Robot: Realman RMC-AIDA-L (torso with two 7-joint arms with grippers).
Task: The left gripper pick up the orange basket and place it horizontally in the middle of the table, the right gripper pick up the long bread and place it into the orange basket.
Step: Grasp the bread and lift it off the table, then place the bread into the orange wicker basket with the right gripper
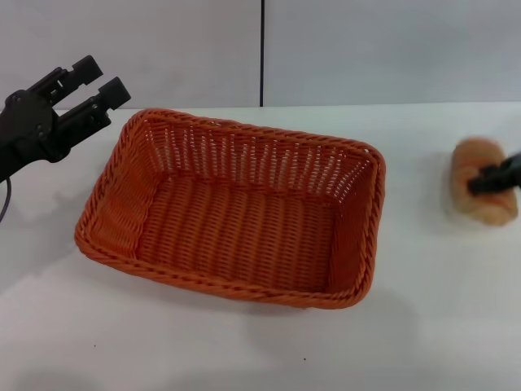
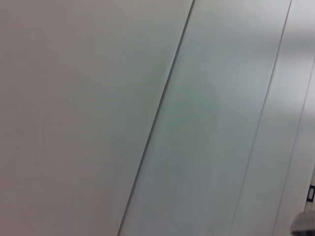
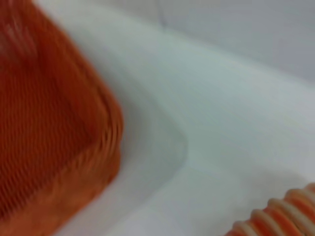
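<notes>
Head camera looks down at the orange basket (image 1: 232, 216); right wrist sees it close; left wrist faces wall.

My table (image 1: 244, 342): plain white top. Orange basket (image 1: 232, 208) sits mid-table, long side across my view. Long bread (image 1: 482, 189) is held in my right gripper, well right of the basket.

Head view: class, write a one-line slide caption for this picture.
Empty orange basket sits mid-table; left gripper hangs open beside it, right gripper carries the long bread.
</notes>
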